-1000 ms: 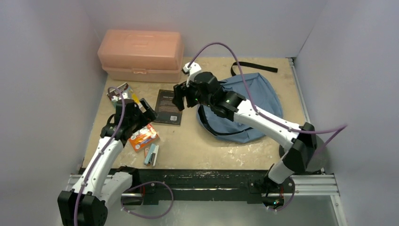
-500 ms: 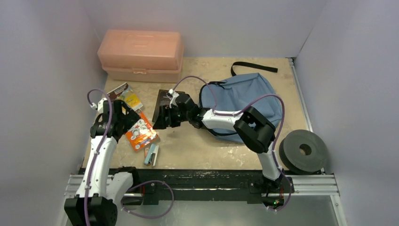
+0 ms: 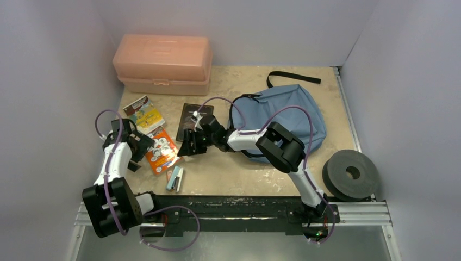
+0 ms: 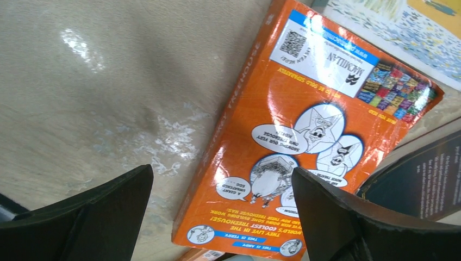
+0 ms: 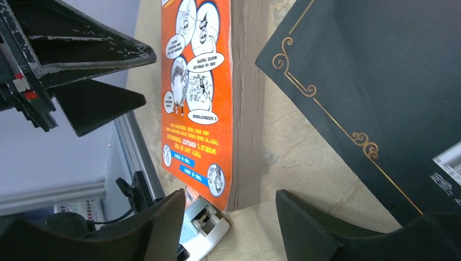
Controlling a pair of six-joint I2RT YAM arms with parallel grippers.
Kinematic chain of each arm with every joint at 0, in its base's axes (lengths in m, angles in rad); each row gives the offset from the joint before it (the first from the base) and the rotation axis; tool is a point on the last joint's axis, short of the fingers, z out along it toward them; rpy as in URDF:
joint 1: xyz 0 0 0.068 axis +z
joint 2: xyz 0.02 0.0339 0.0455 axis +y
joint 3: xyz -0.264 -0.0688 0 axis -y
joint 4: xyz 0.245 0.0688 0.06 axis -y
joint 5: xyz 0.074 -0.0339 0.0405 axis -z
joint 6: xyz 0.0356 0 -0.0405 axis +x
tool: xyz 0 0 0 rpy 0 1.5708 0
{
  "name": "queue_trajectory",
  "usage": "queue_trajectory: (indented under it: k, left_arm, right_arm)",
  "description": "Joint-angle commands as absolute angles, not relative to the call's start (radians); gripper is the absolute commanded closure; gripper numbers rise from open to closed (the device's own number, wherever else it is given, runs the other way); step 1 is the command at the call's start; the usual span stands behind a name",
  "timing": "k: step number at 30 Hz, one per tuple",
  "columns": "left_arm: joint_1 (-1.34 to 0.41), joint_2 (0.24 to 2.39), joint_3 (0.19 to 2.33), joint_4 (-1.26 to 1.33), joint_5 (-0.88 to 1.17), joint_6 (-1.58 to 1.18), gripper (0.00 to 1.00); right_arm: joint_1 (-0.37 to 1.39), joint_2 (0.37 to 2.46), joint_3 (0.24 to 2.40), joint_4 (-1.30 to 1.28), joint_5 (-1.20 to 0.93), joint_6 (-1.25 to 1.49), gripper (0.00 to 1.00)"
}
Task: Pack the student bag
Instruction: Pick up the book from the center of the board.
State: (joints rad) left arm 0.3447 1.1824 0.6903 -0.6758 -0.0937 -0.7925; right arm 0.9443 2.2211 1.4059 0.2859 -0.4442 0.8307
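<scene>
From above, the left arm folded up from its base at the near left corner of the table (image 3: 239, 168). Its forearm ran toward the left edge, and the left gripper (image 3: 136, 144) hung with its jaws spread just left of the orange book (image 3: 161, 154). The right arm rose from the near edge to a raised elbow, and its forearm then reached low and leftward. The right gripper (image 3: 190, 144) sat between the orange book and the near end of the black book (image 3: 197, 111). The student bag (image 3: 282, 117) lay flat toward the rear right of the table, apart from both grippers, with one black strap (image 3: 293, 77) trailing to the rear edge. Only this view showed the bag, the salmon box (image 3: 163, 62) in the rear left corner and the dark disc (image 3: 350, 174) by the near right corner.

In the left wrist view the fingers (image 4: 81, 217) stood wide apart, one over bare table and the other over the orange book's back cover, grasping nothing. Its cartoon panels and barcode could be read here.

In the right wrist view the right gripper's fingers (image 5: 310, 223) were parted and held nothing. They pointed at the orange book's page edge and the gap beside the black book's gilt-bordered cover. A pale blue stapler (image 5: 204, 228) peeked from under the book's corner, and the left gripper's fingers (image 5: 81, 49) showed beyond.
</scene>
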Motion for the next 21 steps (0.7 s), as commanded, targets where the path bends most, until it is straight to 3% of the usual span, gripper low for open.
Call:
queue_trajectory:
  k: [1,12,21]
  left_arm:
    - [0.35,1.177,0.65,-0.569,-0.007,-0.839,0.0]
    - [0.35,1.161,0.555,-0.521,0.12,-0.893,0.04]
    - [0.35,1.136,0.52,-0.501,0.187,-0.904,0.04]
  right_arm:
    - [0.955,2.239,1.469,0.319,-0.492,0.853,0.36]
    - [0.992,2.232,1.496,0.457,-0.631,1.009,0.62]
    - [0.999,2.276,1.555,0.348,-0.566,0.983,0.52]
